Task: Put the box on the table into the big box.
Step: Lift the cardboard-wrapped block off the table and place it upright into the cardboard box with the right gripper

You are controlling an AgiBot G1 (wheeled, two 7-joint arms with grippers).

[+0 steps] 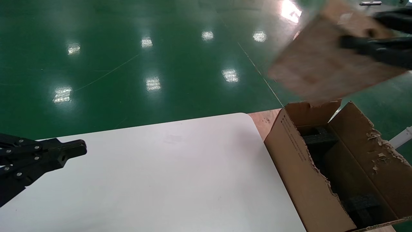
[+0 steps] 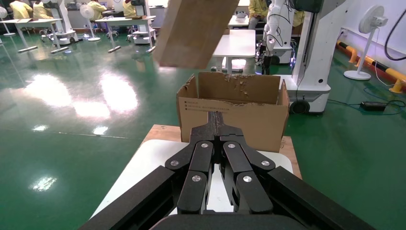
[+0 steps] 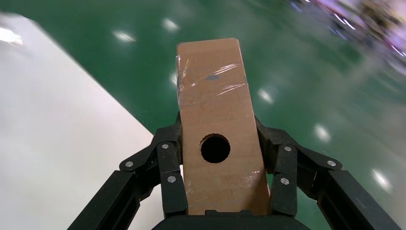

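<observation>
My right gripper (image 1: 357,40) is shut on the small brown box (image 1: 322,61), holding it tilted in the air above the far end of the big box (image 1: 299,167). In the right wrist view the box (image 3: 215,124) sits between the fingers (image 3: 168,167), its round hole facing the camera. The left wrist view shows the box (image 2: 194,31) hanging over the big box (image 2: 230,115). The big box stands open beside the right edge of the white table (image 1: 161,180), with dark foam inside. My left gripper (image 1: 82,149) is shut and empty, high over the table's left side.
Ragged torn flap edges (image 1: 383,151) line the big box's rim. It rests on a wooden board (image 1: 264,120) beside the table. Shiny green floor (image 1: 128,64) lies beyond. Other tables and robots (image 2: 311,52) stand far behind.
</observation>
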